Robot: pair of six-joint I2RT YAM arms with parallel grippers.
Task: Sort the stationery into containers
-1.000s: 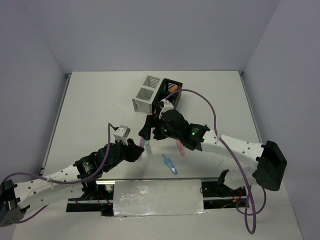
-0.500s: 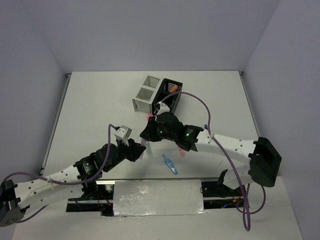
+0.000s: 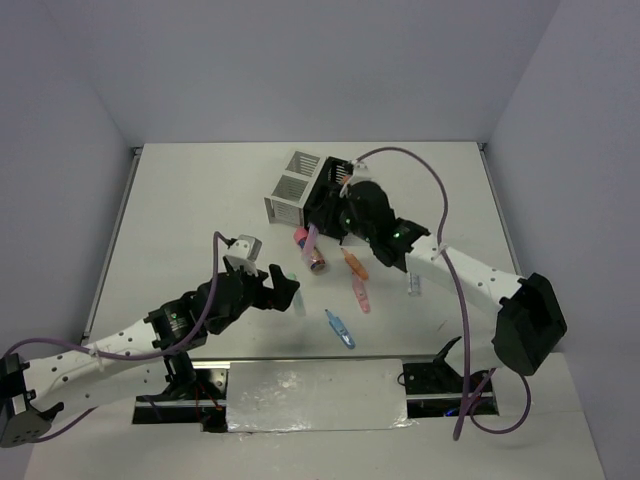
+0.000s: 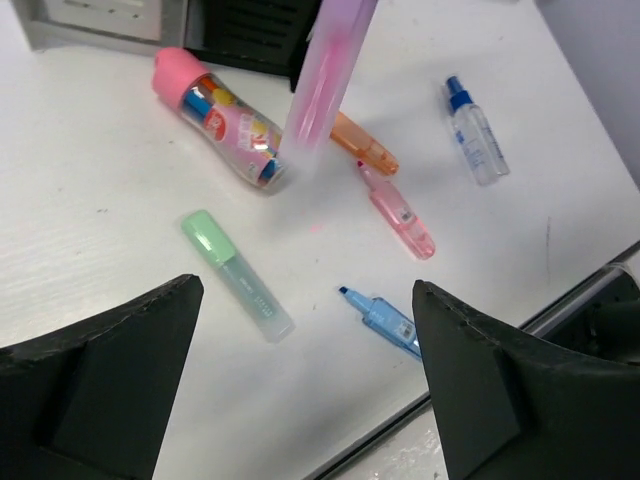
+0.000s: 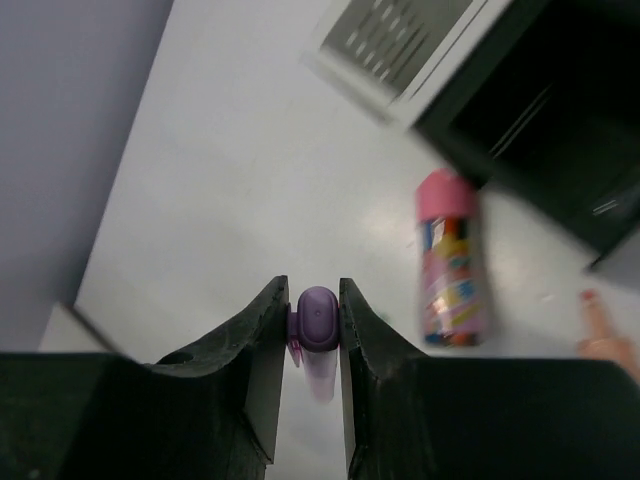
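Note:
My right gripper point(image 5: 318, 320) is shut on the cap end of a purple highlighter point(image 3: 312, 238), which hangs down beside the black container point(image 3: 338, 180). The white container point(image 3: 291, 188) stands to its left. My left gripper point(image 4: 300, 380) stands open above the table with nothing between its fingers. Below it lie a green highlighter point(image 4: 237, 275) and a blue highlighter point(image 4: 385, 318). Farther off lie a stubby pink tube point(image 4: 215, 120), an orange highlighter point(image 4: 365, 145), a pink highlighter point(image 4: 400, 210) and a clear blue-capped bottle point(image 4: 472, 130).
An orange item stands inside the black container point(image 3: 345, 172). The table's near edge with a metal strip point(image 3: 315, 395) runs just in front of the blue highlighter. Purple cables loop over both arms. Walls close in the table at the back and sides.
The right gripper shut on the purple highlighter next to the left gripper and carried it up and back toward the containers. The left gripper opened wide and drew slightly away.

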